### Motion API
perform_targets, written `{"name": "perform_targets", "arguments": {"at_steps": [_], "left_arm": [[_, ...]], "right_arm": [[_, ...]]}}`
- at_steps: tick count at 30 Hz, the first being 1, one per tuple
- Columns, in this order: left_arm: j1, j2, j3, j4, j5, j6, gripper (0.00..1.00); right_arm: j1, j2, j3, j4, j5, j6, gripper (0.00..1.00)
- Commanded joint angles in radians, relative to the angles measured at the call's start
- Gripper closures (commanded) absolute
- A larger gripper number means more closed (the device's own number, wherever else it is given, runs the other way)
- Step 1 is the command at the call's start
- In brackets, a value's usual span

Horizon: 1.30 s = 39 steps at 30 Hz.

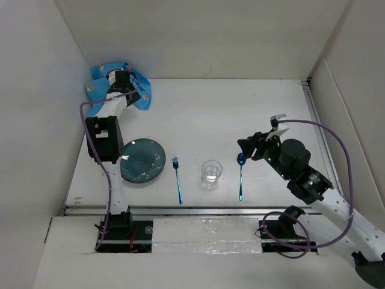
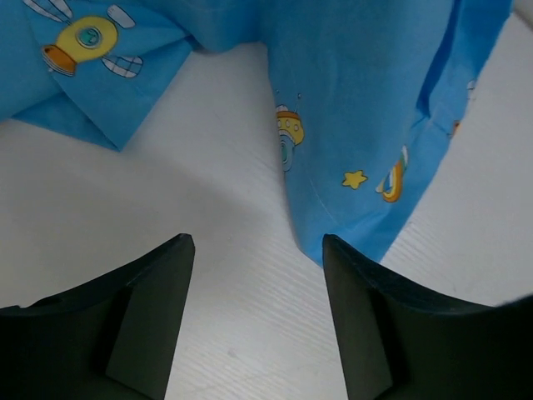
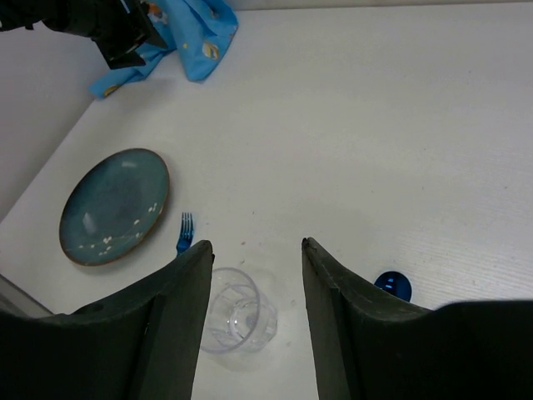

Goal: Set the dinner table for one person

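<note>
Left claw (image 2: 258, 243), spread and empty, poised at far-left corner of matte white table (image 1: 240, 114), crumpled blue patterned cloth placemat (image 2: 366, 108) just ahead.

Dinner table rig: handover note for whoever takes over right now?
Left gripper: open, empty, over the crumpled blue placemat in the far-left corner of the dinner table.
Right gripper: open, empty, near the spoon.
Done: in a row near the front edge, plate, fork, glass, spoon.
Left: probably spread the placemat and set the pieces on it.
</note>
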<state>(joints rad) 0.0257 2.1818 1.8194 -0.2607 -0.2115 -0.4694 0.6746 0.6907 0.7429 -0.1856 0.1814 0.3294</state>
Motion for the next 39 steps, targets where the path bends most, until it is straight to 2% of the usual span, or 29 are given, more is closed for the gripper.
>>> {"name": "perform_targets", "arguments": {"at_steps": [1,7,9,11,12,13,16,21,24,27,28,29,30,31,32,34,36,37,38,39], "left_arm": [[-0.018,0.039,0.101,-0.045,0.018,0.052,0.39],[-0.047,0.232,0.294,-0.129,0.055,0.063,0.39],[-0.056,0.268,0.317,-0.127,0.09,0.055,0.42],[-0.056,0.274,0.324,-0.115,0.104,0.048,0.68],[-0.056,0.276,0.322,-0.106,0.144,0.045,0.93],[-0.056,0.276,0.322,-0.106,0.144,0.044,1.0],[-0.104,0.224,0.31,-0.074,0.19,0.066,1.0],[-0.297,0.098,0.31,0.003,0.315,0.136,1.0],[-0.404,0.096,0.377,0.012,0.369,0.138,1.0],[-0.489,0.113,0.431,0.04,0.362,0.153,1.0],[-0.525,0.121,0.446,0.044,0.365,0.152,0.75],[-0.535,0.127,0.461,0.047,0.38,0.144,0.57],[-0.535,0.13,0.472,0.064,0.42,0.129,0.44],[-0.535,0.122,0.463,0.081,0.443,0.114,0.26],[-0.535,0.107,0.449,0.098,0.461,0.085,0.2],[-0.535,0.05,0.376,0.165,0.468,0.075,0.18],[-0.524,-0.026,0.295,0.198,0.401,0.083,0.19],[-0.506,-0.048,0.261,0.207,0.39,0.083,0.22],[-0.468,-0.08,0.224,0.218,0.379,0.077,0.24],[-0.417,-0.161,0.086,0.253,0.356,0.039,0.33]], "right_arm": [[0.002,0.015,0.019,0.014,-0.031,-0.003,0.47],[0.002,0.027,0.035,-0.017,-0.052,0.0,0.47],[0.002,0.027,0.035,-0.015,-0.051,0.006,0.47],[0.002,0.032,0.027,0.003,-0.053,0.011,0.47],[0.002,0.05,0.032,0.002,-0.042,0.013,0.47],[0.002,0.05,0.035,0.002,-0.042,0.013,0.47],[0.011,0.085,0.035,0.056,-0.034,0.013,0.47],[0.011,0.191,0.068,0.133,-0.02,0.01,0.48],[0.011,0.256,0.104,0.146,-0.017,0.007,0.49],[0.011,0.283,0.105,0.176,-0.014,0.01,0.48],[0.011,0.288,0.105,0.176,-0.019,0.011,0.48],[0.011,0.293,0.107,0.176,-0.019,0.01,0.46],[0.011,0.296,0.111,0.176,-0.017,0.01,0.46],[0.011,0.296,0.113,0.176,-0.019,0.01,0.46],[0.011,0.299,0.112,0.175,-0.019,0.01,0.46],[0.011,0.303,0.107,0.207,-0.02,0.002,0.49],[0.011,0.323,0.102,0.216,-0.019,0.0,0.65],[0.011,0.337,0.093,0.239,-0.017,0.0,0.78],[0.011,0.355,0.093,0.248,-0.017,-0.003,0.96],[0.011,0.439,0.108,0.255,-0.013,-0.015,1.0]]}}
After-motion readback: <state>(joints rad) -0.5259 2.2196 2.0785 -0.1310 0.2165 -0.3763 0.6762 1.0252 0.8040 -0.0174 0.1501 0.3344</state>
